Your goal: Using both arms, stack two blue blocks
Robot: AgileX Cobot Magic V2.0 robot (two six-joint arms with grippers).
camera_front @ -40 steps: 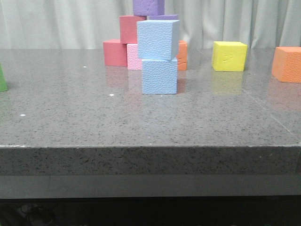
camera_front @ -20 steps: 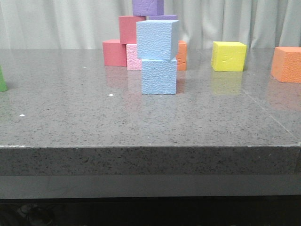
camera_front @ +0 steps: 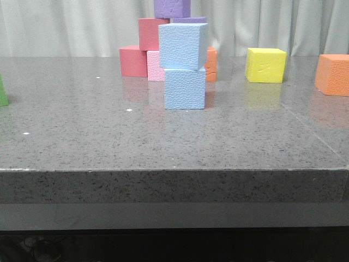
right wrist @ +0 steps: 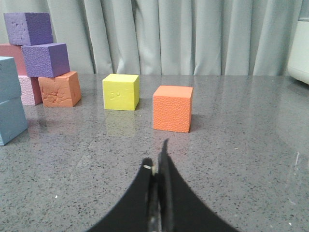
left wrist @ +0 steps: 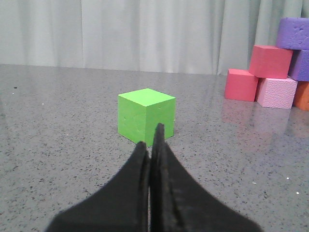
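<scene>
Already one pale sky-blue pebbled foam cube (camera_front: 183,46) sits on top of the other pale sky-blue foam cube (camera_front: 185,88), near the middle of the grey speckled stone counter (camera_front: 109,142). The upper cube is turned a little and overhangs the lower one slightly toward the robot's left. Nothing grips either of them.

Behind the stack stands a cluster of foam blocks: a red cube (camera_front: 133,60) on the counter, a pink cube (camera_front: 155,66) beside it, another red cube (camera_front: 152,33) resting on those, and a purple cube (camera_front: 172,8) on top. An orange cube (camera_front: 211,64) peeks out behind the stack. Off to the robot's right are a yellow foam cube (camera_front: 265,65) and, farther right, a second orange foam cube (camera_front: 332,74), well apart from the stack.

The left end effector (left wrist: 150,150) has its black fingers pressed together with nothing between them; a bright green foam cube (left wrist: 145,116) stands just beyond the tips. The right end effector (right wrist: 157,166) is likewise closed and empty, pointing toward the orange and yellow cubes.
</scene>
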